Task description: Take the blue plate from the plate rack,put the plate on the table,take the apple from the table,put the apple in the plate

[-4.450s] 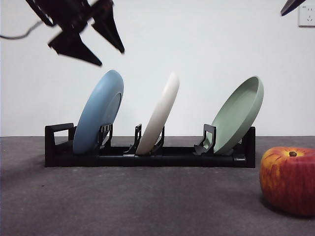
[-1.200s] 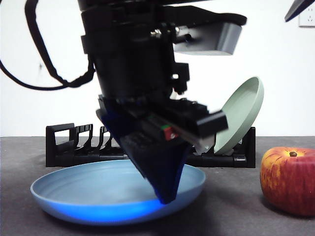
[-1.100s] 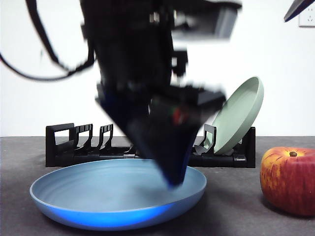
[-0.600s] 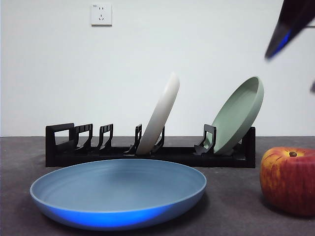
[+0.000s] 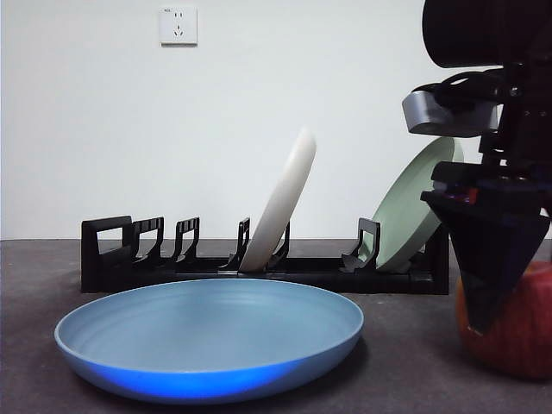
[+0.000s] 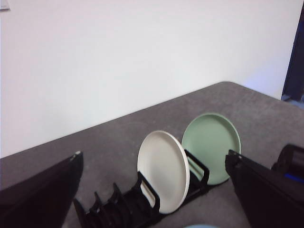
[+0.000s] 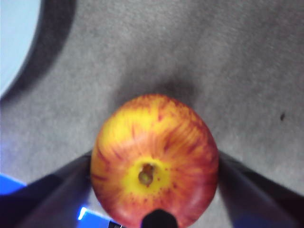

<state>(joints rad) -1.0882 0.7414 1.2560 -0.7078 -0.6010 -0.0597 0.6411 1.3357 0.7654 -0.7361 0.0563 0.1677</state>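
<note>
The blue plate (image 5: 207,336) lies flat on the table (image 5: 397,371) in front of the plate rack (image 5: 112,259); its rim also shows in the right wrist view (image 7: 16,38). At the right, the apple (image 5: 526,341) stands on the table, stem up (image 7: 154,142). My right gripper (image 5: 487,319) is down over it, open, one jaw close on each side (image 7: 154,159). Whether the jaws touch the apple's skin I cannot tell. High above the rack (image 6: 123,209), my left gripper (image 6: 154,156) is open and holds nothing.
A cream-white plate (image 5: 280,207) and a pale green plate (image 5: 405,216) lean in the rack's middle and right slots. Behind the rack, the white wall carries a socket (image 5: 178,24). The right arm's body hides part of the green plate.
The left arm set the blue plate on the table and rose out of the front view. Since half a second ago, the right arm has come down from the top right around the apple.
</note>
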